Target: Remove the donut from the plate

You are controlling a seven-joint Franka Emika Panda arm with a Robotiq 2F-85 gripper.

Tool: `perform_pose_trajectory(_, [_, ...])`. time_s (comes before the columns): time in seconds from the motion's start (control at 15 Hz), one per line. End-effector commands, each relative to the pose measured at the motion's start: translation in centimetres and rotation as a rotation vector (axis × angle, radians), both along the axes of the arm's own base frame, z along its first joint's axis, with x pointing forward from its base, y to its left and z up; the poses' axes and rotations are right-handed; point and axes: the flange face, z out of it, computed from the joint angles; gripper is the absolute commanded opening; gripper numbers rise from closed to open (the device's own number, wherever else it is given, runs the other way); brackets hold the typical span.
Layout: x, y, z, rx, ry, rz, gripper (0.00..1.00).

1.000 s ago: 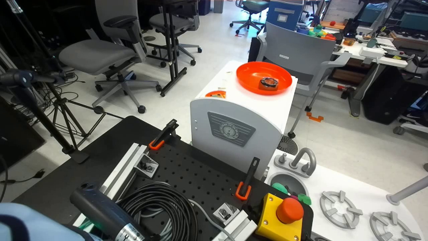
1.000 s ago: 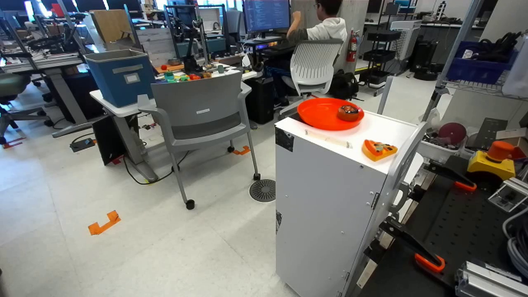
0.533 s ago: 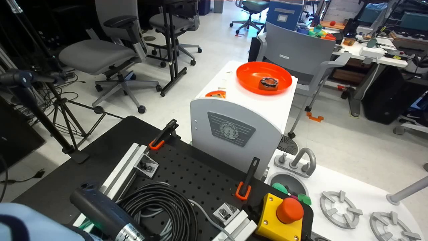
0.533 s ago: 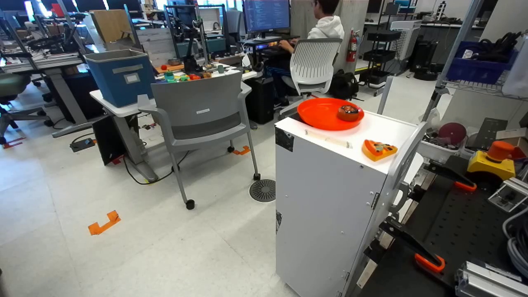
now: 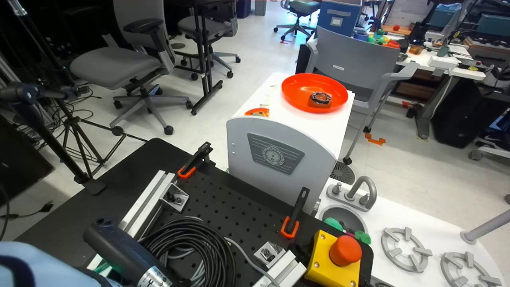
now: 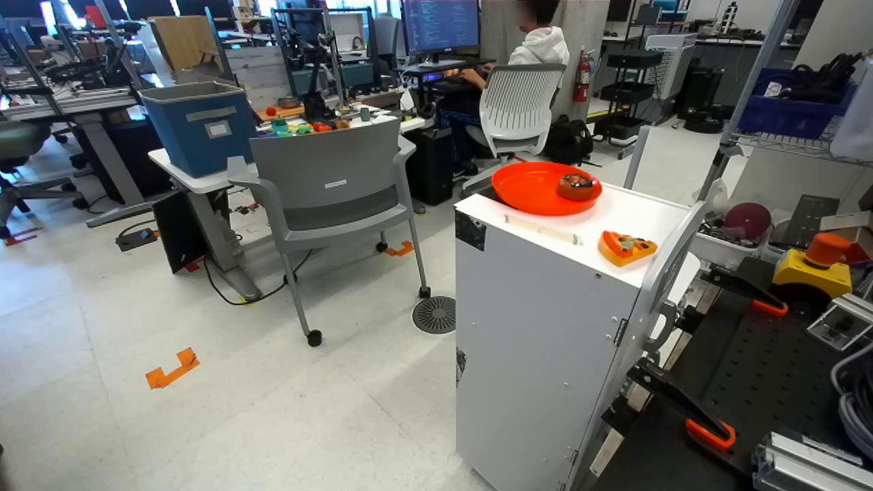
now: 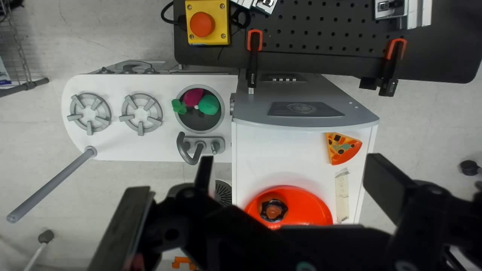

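Two black fingers (image 7: 388,184) of my dark hand (image 7: 258,177) stand wide apart in the wrist view. Well beyond their tips, framed between them, I see the bright orange round plate (image 7: 307,203) with a raised rim, partly hidden behind the hand's own body. The small brown ring-shaped donut (image 7: 273,211) with a dark, wavy-edged top sits in that plate, about midway between my fingers and apart from both. Both exterior views show me the same: donut inside the rim, off the plate's middle. Under them is the white box-shaped counter (image 7: 278,154). Ahead of the finger at the wrist view's right, an orange wedge-shaped toy pizza slice (image 7: 342,148) lies flat on that counter, with a beige strip of tape (image 7: 342,197) between that finger and the plate. Forward and left of the hand, I make out a round grey sink (image 7: 199,123) with a purple piece (image 7: 193,97) and two green pieces (image 7: 209,104), one overlapping its rim.
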Motion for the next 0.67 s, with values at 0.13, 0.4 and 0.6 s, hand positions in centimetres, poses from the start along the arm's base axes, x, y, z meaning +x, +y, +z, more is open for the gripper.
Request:
perform_pose_trajectory(0.13, [0.03,0.02,0.13,-0.002,-0.007,-0.01,1.0])
perform_pose_trajectory(0.4, [0.2,0.09,0.27,-0.007,-0.001,-0.056,1.0])
perform_pose_trajectory(0.6, [0.47,0.22,0.49,-0.011,0.002,-0.091,1.0])
